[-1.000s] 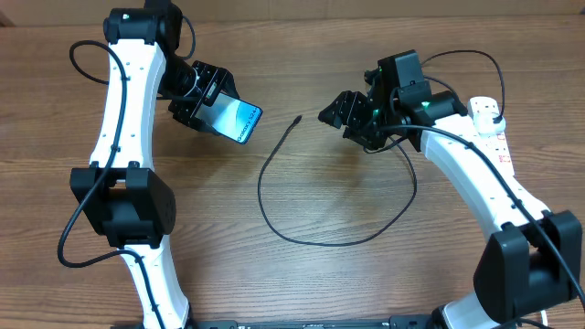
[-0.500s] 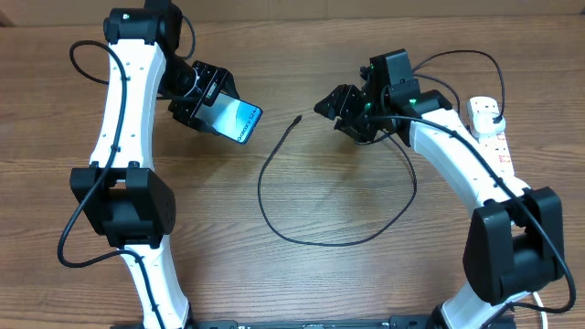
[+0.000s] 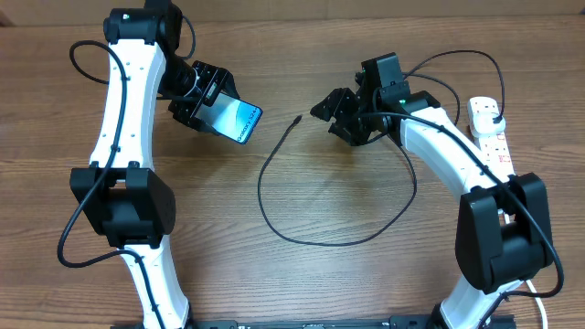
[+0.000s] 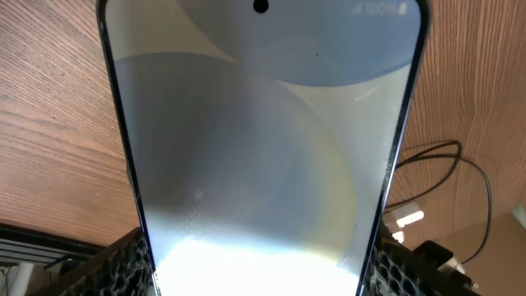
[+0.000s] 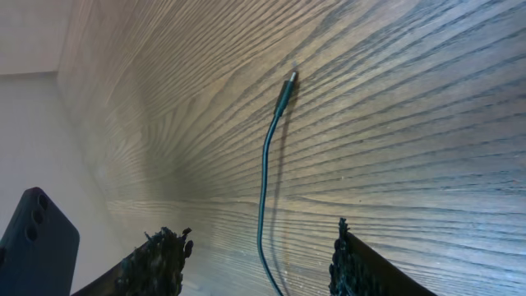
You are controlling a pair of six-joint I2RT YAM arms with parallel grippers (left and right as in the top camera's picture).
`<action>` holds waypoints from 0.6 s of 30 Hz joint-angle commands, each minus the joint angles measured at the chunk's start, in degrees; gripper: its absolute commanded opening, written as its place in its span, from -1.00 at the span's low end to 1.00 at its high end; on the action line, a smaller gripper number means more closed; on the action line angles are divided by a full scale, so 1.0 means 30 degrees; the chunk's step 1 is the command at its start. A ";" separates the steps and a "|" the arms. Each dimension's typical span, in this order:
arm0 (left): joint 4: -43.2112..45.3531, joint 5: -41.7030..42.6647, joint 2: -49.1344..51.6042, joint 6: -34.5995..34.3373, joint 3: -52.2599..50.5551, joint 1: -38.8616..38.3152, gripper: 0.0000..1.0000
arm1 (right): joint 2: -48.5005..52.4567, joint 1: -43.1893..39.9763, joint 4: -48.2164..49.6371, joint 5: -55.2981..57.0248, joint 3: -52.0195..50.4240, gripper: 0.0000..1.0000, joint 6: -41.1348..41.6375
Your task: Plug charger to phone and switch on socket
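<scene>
The phone (image 3: 238, 120), its screen lit blue, is held tilted above the table at the left by my left gripper (image 3: 212, 102), which is shut on its long edges. In the left wrist view the phone (image 4: 263, 148) fills the frame between the fingers (image 4: 123, 267). The charger (image 3: 274, 228) lies in a black loop on the wood, with its connector tip (image 3: 299, 119) pointing away from the phone. Just right of that tip hovers my right gripper (image 3: 324, 108), open and empty. From the right wrist, the charger (image 5: 265, 173) runs between the open jaws to its tip (image 5: 292, 78). The socket (image 3: 498, 146) lies at the far right.
The phone's dark back (image 5: 37, 238) shows at the lower left of the right wrist view. The charger's loop takes up the middle of the wooden table (image 3: 338, 283). The right arm (image 3: 457, 155) reaches across in front of the socket.
My right gripper has moved left toward the charger's tip and its jaws have narrowed a little. The left arm and the phone have stayed still.
</scene>
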 commanded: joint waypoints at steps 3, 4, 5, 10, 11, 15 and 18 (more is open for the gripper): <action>-0.0051 0.1260 -0.0758 -0.0379 0.0546 -0.0131 0.13 | 0.0095 0.0109 0.1042 -0.1865 0.0561 0.20 0.0175; -0.0058 0.1392 -0.0758 -0.0656 0.0546 -0.0131 0.12 | 0.0095 0.0109 0.1311 -0.2302 0.0561 0.19 0.0168; -0.0051 0.1399 -0.0758 -0.0845 0.0546 -0.0131 0.12 | 0.0095 0.0109 0.1770 -0.3002 0.0561 0.19 -0.0007; -0.0051 0.1392 -0.0758 -0.2076 0.0546 -0.0131 0.14 | 0.0095 0.0109 0.4473 -0.7220 0.0561 0.19 -0.1479; -0.0044 0.1392 -0.0758 -0.2295 0.0546 -0.0131 0.14 | 0.0095 0.0109 0.5020 -0.8007 0.0561 0.20 -0.1836; 0.0087 0.1362 -0.0758 -0.3140 0.0546 -0.0131 0.13 | 0.0095 0.0109 0.7060 -1.0899 0.0561 0.20 -0.2856; 0.0299 0.1341 -0.0758 -0.3738 0.0546 -0.0131 0.12 | 0.0095 0.0109 0.7679 -1.1672 0.0561 0.19 -0.2841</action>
